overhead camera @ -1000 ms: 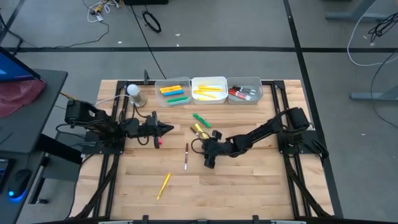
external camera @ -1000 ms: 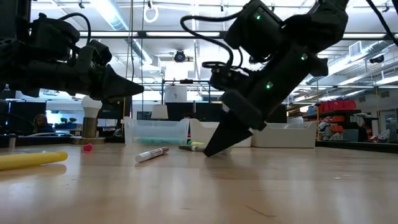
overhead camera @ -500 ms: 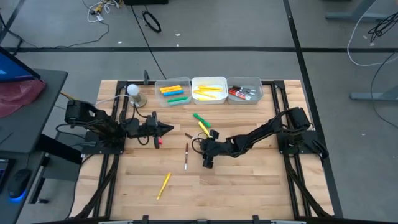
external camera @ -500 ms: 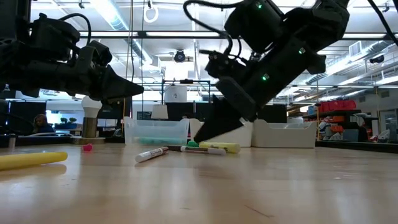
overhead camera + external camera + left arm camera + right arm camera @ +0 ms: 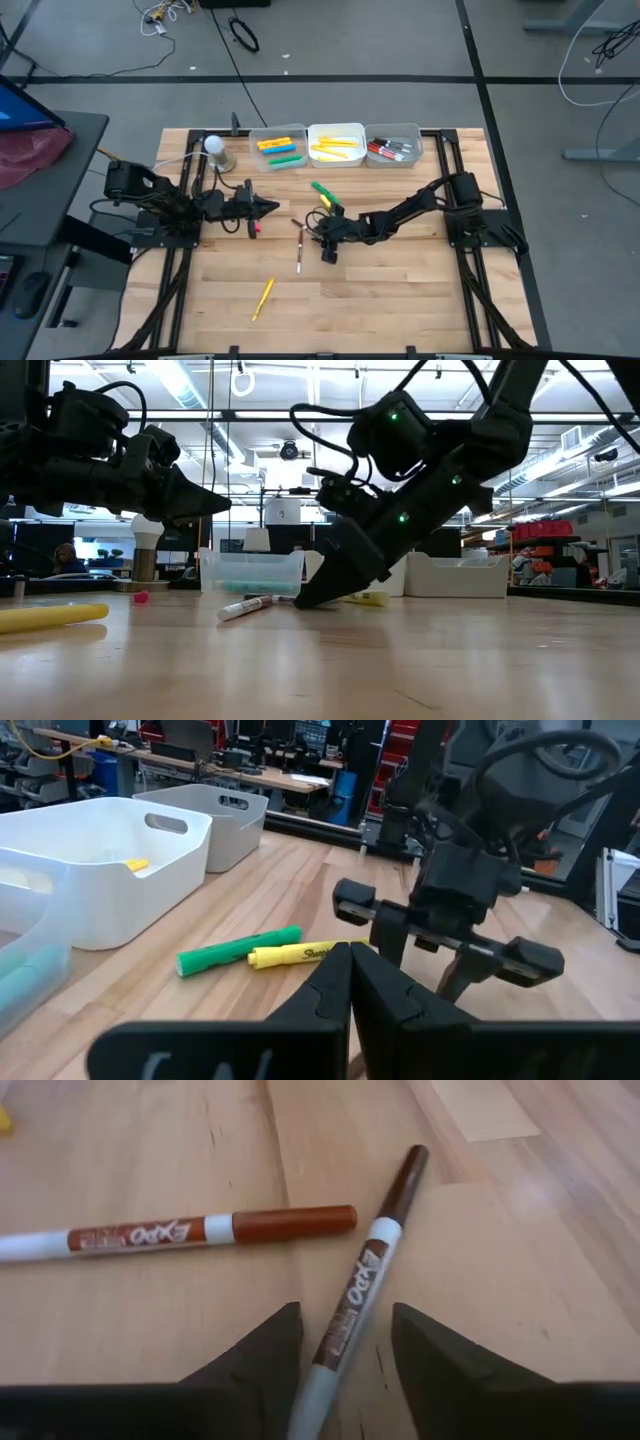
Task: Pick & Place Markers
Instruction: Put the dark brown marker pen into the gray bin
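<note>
Two brown-and-white markers lie on the wooden table. One marker runs between the fingers of my open right gripper, which slants down with its tips near the table; I see no touch. The other brown marker lies crosswise just beyond. A green marker and a yellow one lie farther back. Another yellow marker lies toward the near edge. My left gripper is shut and level above the table's left half, holding nothing.
Three bins stand in a row at the far edge: one with yellow, blue and green markers, one with yellow ones, one with red and dark ones. A small pink piece lies below my left gripper. A white-topped cylinder stands far left.
My right gripper has moved toward the table's left edge and down, tipping lower, until its fingertips stand at the table beside the brown markers. The green and yellow markers behind it are still in view. My left gripper has kept still.
</note>
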